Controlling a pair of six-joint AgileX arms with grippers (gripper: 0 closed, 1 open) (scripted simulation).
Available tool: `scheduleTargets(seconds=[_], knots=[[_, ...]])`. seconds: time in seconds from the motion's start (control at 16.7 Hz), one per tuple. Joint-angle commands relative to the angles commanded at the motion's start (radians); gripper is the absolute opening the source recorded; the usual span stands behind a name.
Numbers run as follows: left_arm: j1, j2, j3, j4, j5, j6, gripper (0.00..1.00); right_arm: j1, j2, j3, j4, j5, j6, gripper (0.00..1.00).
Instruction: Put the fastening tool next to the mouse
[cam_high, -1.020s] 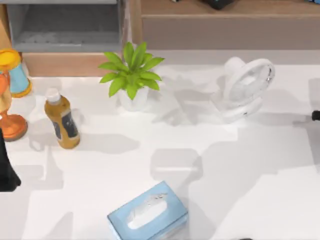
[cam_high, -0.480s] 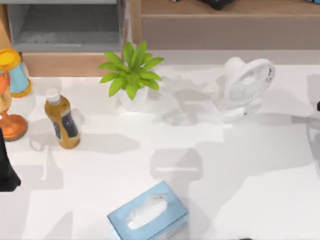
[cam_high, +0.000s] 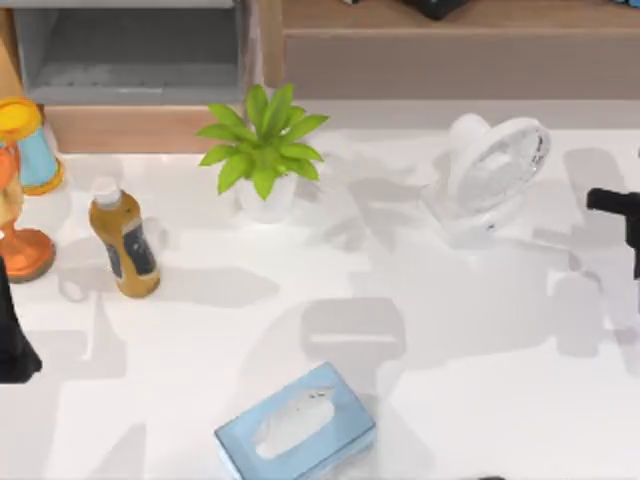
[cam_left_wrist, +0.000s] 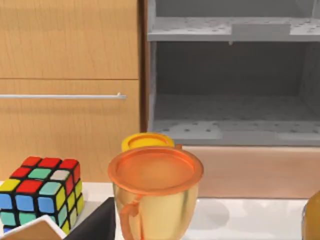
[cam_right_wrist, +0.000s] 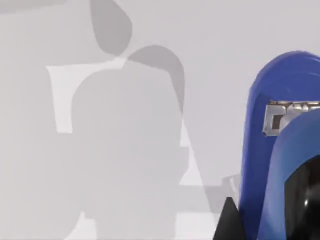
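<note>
While my right arm (cam_high: 622, 215) reaches in from the table's right edge, level with the white desk fan (cam_high: 490, 172) and to its right, the blue stapler (cam_right_wrist: 280, 145) looms close before my right wrist camera over the white tabletop (cam_right_wrist: 125, 125); whether my right gripper is open or holding it, I cannot tell. Nearest in the top view lies the pale blue tissue box (cam_high: 296, 424). Left of the fan stands the potted plant (cam_high: 264, 150), then the amber bottle (cam_high: 124, 240). My left arm (cam_high: 12, 335) sits parked at the left edge.
</note>
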Motion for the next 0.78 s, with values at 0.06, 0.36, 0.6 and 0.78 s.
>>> scheduleTargets(seconds=[0.06, 0.36, 0.6, 0.78], knots=[[0.0, 0.0, 0.0, 0.0, 0.0, 0.0, 1.0, 0.053, -0.014, 0.0, -0.017, -0.011, 0.063, 0.0], [0.0, 0.0, 0.0, 0.0, 0.0, 0.0, 1.0, 0.378, -0.021, 0.017, -0.045, -0.006, 0.321, 0.0], [0.0, 0.0, 0.0, 0.0, 0.0, 0.0, 1.0, 0.562, 0.035, 0.045, -0.003, 0.044, 0.356, 0.0], [0.0, 0.0, 0.0, 0.0, 0.0, 0.0, 1.0, 0.595, 0.056, 0.054, 0.012, 0.059, 0.357, 0.0]])
